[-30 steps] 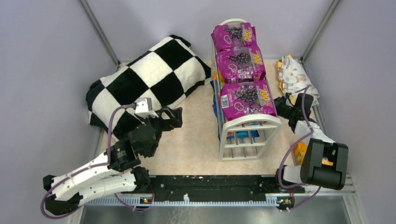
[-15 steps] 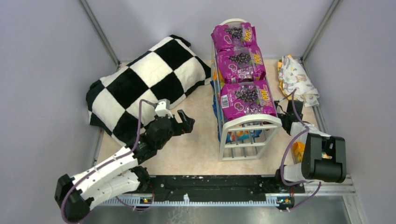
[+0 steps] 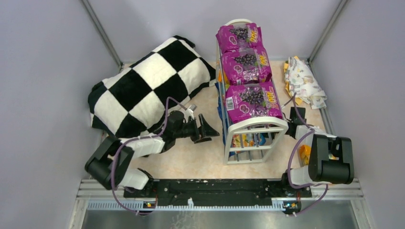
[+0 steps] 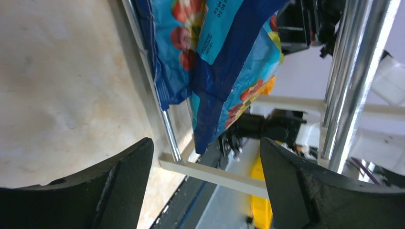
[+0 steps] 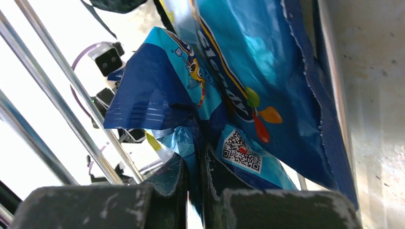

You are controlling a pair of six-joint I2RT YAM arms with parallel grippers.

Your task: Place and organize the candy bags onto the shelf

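Shelf [image 3: 255,125] between both arms: blue candy bag [image 5: 248,81] in lower tier, pinched dead ahead in right end effector [image 5: 196,167]; left end effector [image 4: 205,148] spread, empty, facing same bag from opposite side.

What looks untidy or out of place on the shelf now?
The three purple bags lie in a neat row on top of the shelf. Below them the blue bags are crumpled and tilted, not flat, and the right gripper pinches one by its edge.
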